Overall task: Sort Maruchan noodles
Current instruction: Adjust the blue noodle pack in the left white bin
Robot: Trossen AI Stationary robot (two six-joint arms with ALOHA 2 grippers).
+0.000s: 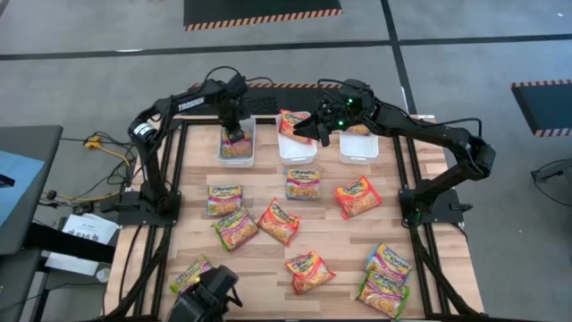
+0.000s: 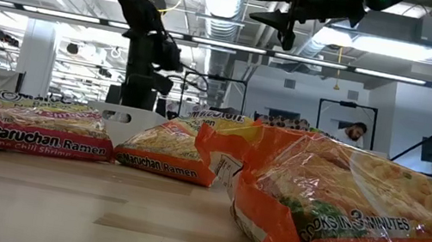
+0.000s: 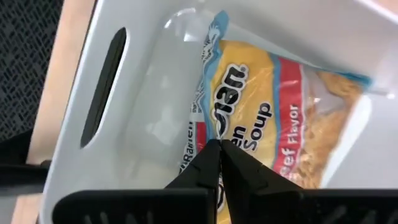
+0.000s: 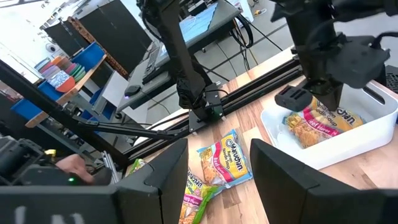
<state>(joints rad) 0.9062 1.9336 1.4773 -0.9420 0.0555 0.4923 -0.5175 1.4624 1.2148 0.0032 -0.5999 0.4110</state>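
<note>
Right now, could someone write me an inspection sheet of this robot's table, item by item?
Surface: wooden table, black frame rails along both sides.
Job's things: nine noodle packets loose on the wood; more lie in three white bins at the far edge.
Clutter: nothing seen.
Grippers: left gripper down in the left bin, fingers shut, their tips over a blue-edged packet; whether it is gripped cannot be told. Right gripper open, raised by the middle bin.
Cables: yellow and black leads on the floor left of the table.
Surroundings: grey floor with hazard-striped mats; a person far behind.
</note>
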